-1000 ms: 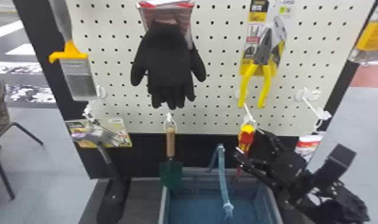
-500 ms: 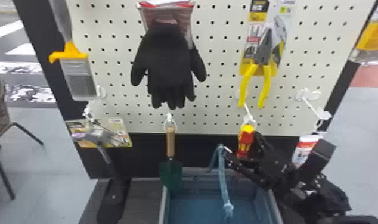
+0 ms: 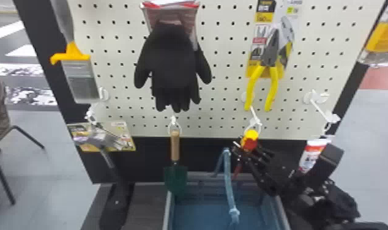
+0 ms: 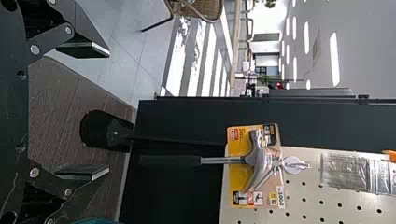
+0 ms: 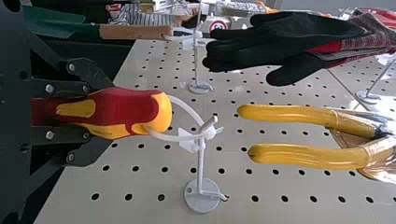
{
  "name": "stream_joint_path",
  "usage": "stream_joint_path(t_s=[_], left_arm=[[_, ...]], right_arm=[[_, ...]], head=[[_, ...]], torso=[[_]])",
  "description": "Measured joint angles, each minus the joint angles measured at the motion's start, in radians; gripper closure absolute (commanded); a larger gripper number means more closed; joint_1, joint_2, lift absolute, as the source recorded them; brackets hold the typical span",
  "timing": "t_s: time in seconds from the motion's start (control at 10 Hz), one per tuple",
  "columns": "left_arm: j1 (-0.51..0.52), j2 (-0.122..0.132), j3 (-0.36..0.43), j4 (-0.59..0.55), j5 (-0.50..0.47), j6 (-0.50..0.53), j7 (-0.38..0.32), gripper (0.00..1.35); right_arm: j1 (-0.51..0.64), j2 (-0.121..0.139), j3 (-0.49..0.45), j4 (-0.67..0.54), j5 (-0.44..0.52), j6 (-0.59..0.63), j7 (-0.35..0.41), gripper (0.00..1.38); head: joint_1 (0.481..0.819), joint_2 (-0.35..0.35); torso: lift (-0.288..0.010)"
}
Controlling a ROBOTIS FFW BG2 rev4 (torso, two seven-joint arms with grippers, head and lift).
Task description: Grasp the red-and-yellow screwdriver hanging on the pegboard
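In the head view, my right gripper (image 3: 252, 153) is at the red-and-yellow screwdriver (image 3: 250, 139), which hangs upright by a white loop from a pegboard hook. The right wrist view has the right gripper (image 5: 106, 113) shut on the handle of the screwdriver (image 5: 130, 109), one finger against each side; the pads are hidden behind the handle. The loop is still on the hook (image 5: 209, 133). My left gripper (image 4: 95, 112) stands open in the left wrist view, holding nothing, facing the hammer (image 4: 224, 160) from a distance.
Yellow-handled pliers (image 3: 271, 79) hang above the screwdriver, and black gloves (image 3: 173, 67) and a green trowel (image 3: 175, 177) to its left. A red-and-white tube (image 3: 312, 153) hangs beside the right arm. Below is a blue bin (image 3: 169, 211) with a pale blue strap (image 3: 228, 183).
My right gripper has moved left and slightly up to the screwdriver and closed around its handle. The screwdriver has tilted a little. The left side looks unchanged.
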Motion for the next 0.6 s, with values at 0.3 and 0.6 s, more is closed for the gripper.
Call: stream_joint_path(t_s=[0.3, 0.6], left_arm=[[0.001, 0.0, 0.0, 0.0, 0.001, 0.0, 0.0, 0.4], [0.001, 0.0, -0.001, -0.001, 0.001, 0.0, 0.0, 0.4]], right_arm=[[0.009, 0.003, 0.0, -0.009, 0.007, 0.0, -0.01, 1.14], [0.018, 0.005, -0.001, -0.022, 0.01, 0.0, -0.021, 1.14]], head=[[0.549, 0.0], [0.549, 0.0]], torso=[[-0.1], [-0.1]])
